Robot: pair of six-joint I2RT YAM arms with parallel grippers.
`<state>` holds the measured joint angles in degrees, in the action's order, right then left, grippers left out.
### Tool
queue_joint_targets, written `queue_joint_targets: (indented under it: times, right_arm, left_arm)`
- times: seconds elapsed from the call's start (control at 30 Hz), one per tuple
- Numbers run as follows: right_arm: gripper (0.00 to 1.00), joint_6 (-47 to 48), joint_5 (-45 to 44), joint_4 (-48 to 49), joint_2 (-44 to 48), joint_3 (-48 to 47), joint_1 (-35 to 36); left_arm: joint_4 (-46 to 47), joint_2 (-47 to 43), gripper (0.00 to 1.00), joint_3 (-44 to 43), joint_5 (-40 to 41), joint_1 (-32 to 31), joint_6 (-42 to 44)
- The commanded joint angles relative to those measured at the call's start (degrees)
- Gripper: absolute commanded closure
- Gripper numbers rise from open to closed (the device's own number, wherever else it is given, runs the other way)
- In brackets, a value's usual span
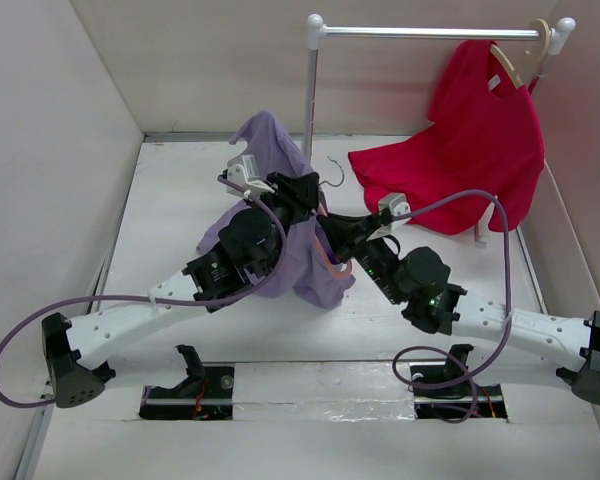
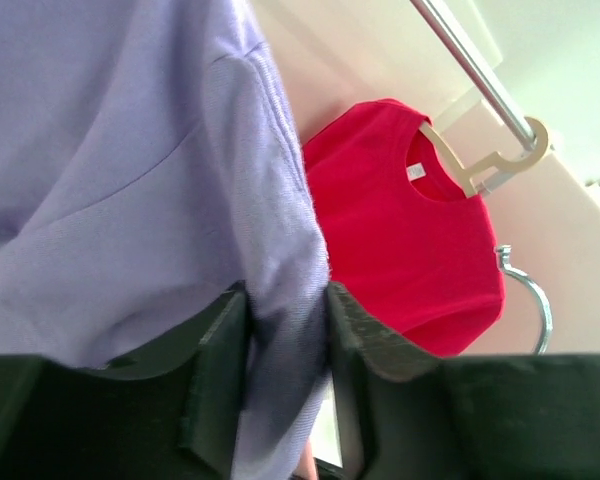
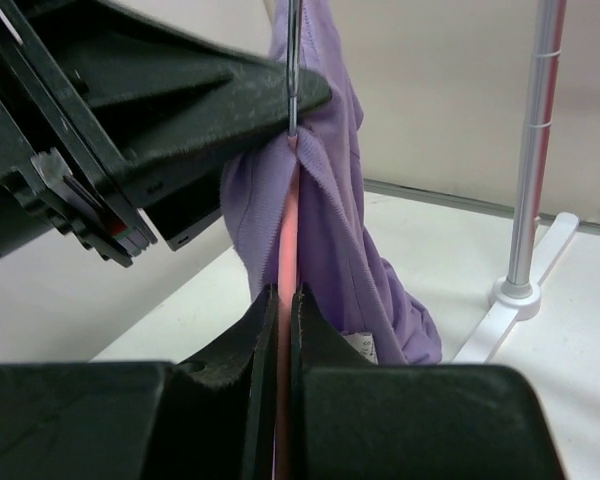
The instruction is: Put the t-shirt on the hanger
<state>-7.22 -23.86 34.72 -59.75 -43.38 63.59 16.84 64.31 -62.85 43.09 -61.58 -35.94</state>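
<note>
T-shirt [image 2: 130,150] apparently inside left end effector [image 2: 285,305]

Robotics lab test cell: white panels [image 1: 50,130] enclose a white tabletop [image 1: 170,220]; cabled left arm [image 1: 130,318] and right arm [image 1: 525,328] are bolted on, garment rail [image 1: 430,32] behind.

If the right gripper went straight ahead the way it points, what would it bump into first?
Probably the t-shirt. The right gripper, pinching the hanger, points straight at the purple fabric bunched just ahead. Depth is hard to judge.

Limp lavender t-shirt [image 1: 269,140] around pink hanger [image 3: 288,232]
</note>
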Motion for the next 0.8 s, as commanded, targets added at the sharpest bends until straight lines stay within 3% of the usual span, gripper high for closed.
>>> queue_joint_targets:
  times: [0.0,0.07,0.17,0.43,0.77]
  right_arm:
    - [1.0,1.4,1.2,8.5,0.0,-4.4,2.2]
    - [1.0,1.7,0.9,8.5,0.0,-4.7,2.2]
    - [1.0,1.2,1.4,7.7,0.0,-4.4,3.3]
    - [1.0,-2.6,2.8,2.6,2.4,-1.5,3.8]
    - [1.0,-2.3,3.2,1.2,1.7,-1.4,4.4]
  left_arm:
    - [3.6,-1.4,0.73,2.5,-2.8,-0.6,1.0]
    - [4.0,-1.6,0.88,2.8,-2.5,-0.6,1.7]
    - [4.7,-3.2,1.0,4.1,-2.0,-0.6,2.1]
    - [7.2,-9.9,1.0,9.1,-1.5,-0.1,4.5]
    - [7.2,-10.1,1.0,10.5,-3.4,-0.1,3.2]
